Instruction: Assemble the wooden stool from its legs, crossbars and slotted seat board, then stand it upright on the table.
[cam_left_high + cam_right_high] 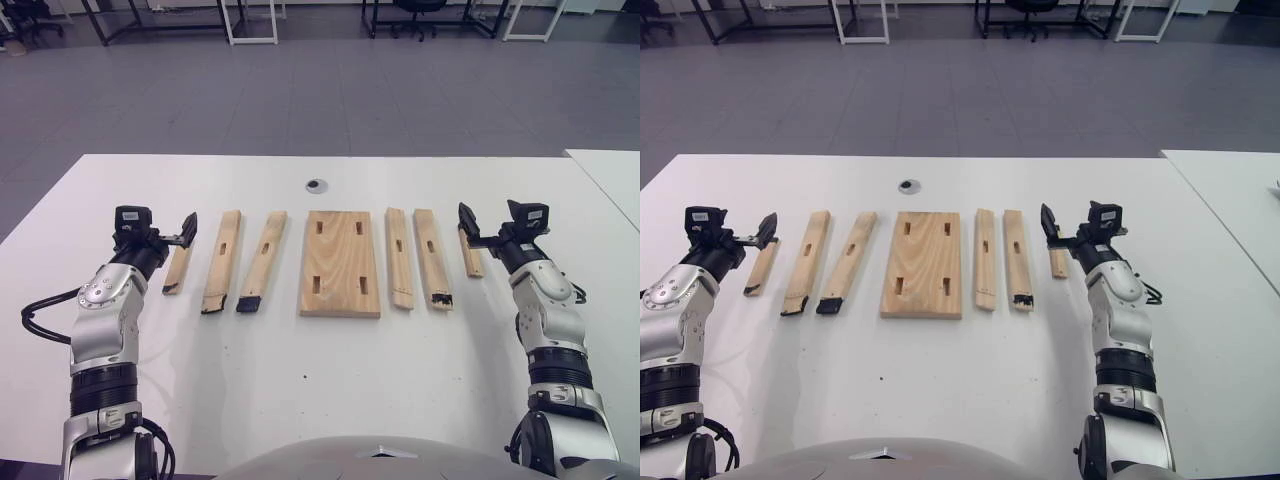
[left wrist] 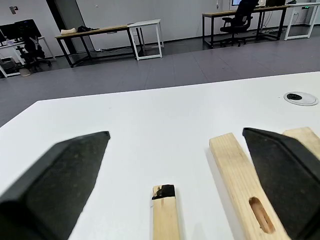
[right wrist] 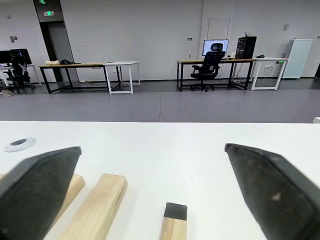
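- White counter (image 1: 300, 380) is carrying every piece loose: seat board (image 1: 340, 263), legs (image 1: 222, 258) and crossbars (image 1: 178, 268) lying flat, assembly seemingly unstarted.
- Left gripper (image 2: 176, 134) and right gripper (image 3: 152, 148) are hovering wide open, empty.

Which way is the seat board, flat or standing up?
Flat. The seat board lies on the table, its whole top face showing.

L crossbar (image 2: 165, 216) inside the frame, R crossbar (image 3: 173, 225) likewise (near ends seen)
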